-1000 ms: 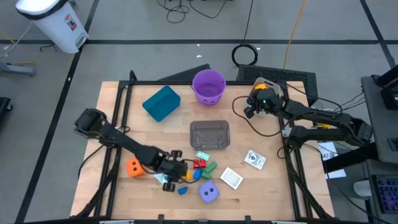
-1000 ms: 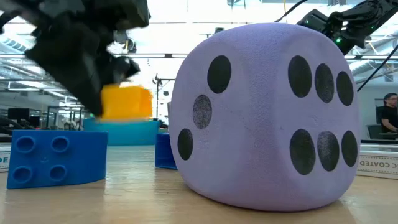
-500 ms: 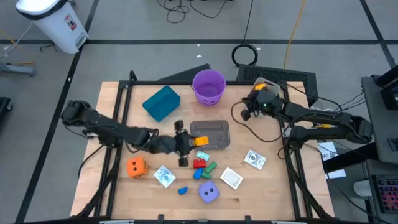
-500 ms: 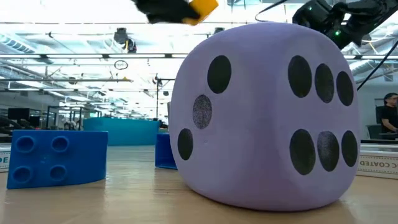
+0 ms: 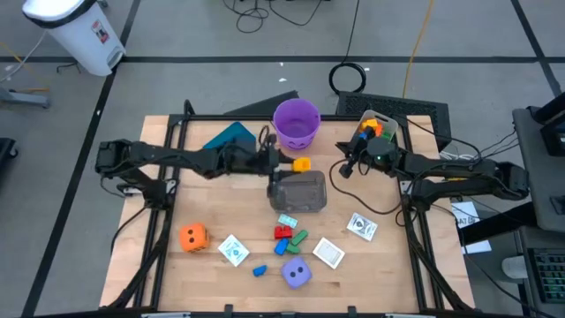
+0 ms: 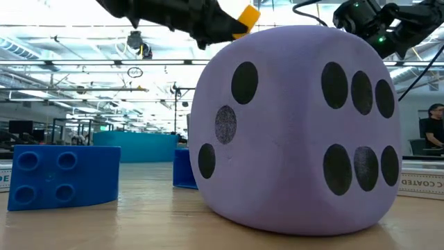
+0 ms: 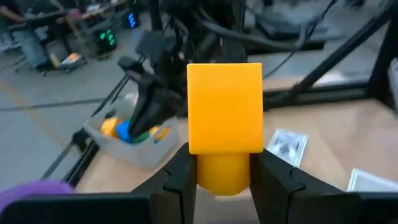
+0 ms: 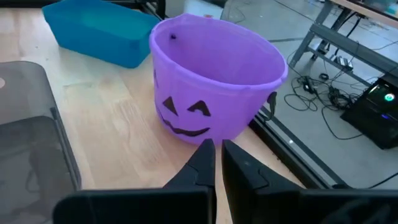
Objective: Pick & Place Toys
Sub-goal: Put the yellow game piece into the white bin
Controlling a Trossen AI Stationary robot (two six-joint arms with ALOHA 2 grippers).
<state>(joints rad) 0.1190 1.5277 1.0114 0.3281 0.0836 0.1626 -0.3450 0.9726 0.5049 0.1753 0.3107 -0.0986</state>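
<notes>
- From overhead, the left gripper (image 5: 284, 163) reaches across the back of the table, clamped on a yellow block (image 5: 302, 164) that hangs over the gap between the purple bucket (image 5: 296, 122) and the grey tray (image 5: 297, 192). My read: it is carrying the block somewhere, though where to I cannot say. The right gripper (image 5: 347, 168) waits beside the bucket on the far side, closed and empty. Left on the table: the orange die (image 5: 192, 237), the purple die (image 5: 297, 274), a cluster of small blocks (image 5: 287, 234) and three printed cards (image 5: 328, 253), all well apart from the bucket. The teal bin (image 5: 222, 140) sits partly under the left arm.
- At table level, the purple die (image 6: 298, 128) fills the picture, with a blue block (image 6: 62, 175) beside it. Up top, the left gripper (image 6: 232, 24) holds the yellow block (image 6: 248, 15) well clear of the table, high enough, I judge, to clear a container rim.
- On the left wrist, both fingers (image 7: 177, 177) pinch the yellow block (image 7: 224, 115) by its round stud end, square body forward. A clear tub (image 7: 129, 138) of bits sits at the table's edge beyond.
- On the right wrist, the fingers (image 8: 202, 163) are pressed together with nothing between them, pointing at the jack-o'-lantern face of the purple bucket (image 8: 214, 87), the teal bin (image 8: 96, 31) behind.
</notes>
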